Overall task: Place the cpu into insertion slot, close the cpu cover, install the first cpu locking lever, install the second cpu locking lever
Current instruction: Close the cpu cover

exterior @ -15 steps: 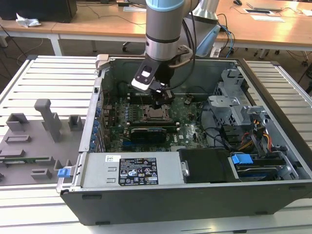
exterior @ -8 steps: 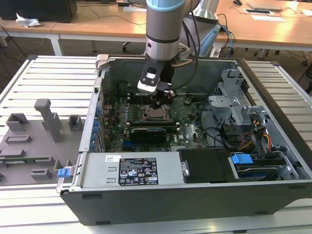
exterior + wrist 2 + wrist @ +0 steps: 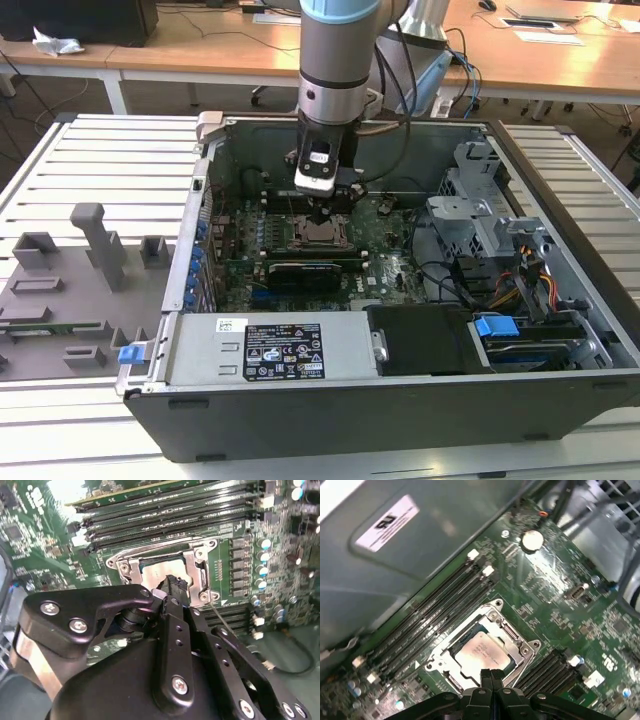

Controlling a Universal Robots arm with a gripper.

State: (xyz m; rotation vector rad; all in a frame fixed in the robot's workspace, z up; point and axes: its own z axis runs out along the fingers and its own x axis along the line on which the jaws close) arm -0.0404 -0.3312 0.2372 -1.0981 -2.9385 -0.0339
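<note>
We saw the gripper [image 3: 491,676] with its fingers pressed together, gripping nothing, its tips directly over one edge of the cpu [image 3: 481,652]. The cpu lay flat in the insertion slot [image 3: 465,636] on the green motherboard [image 3: 555,580], with the cpu cover [image 3: 514,634] lowered around it.

arm [image 3: 338,70]: silver-grey tube, light-blue band | pincer [image 3: 491,674]: black links, silver screws

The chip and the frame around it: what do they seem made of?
The chip: pale tan, matte top with a soft sheen, probably a metal lid. The frame: thin silvery sheet metal, likely steel, judging by bright glints and stamped edges.
</note>
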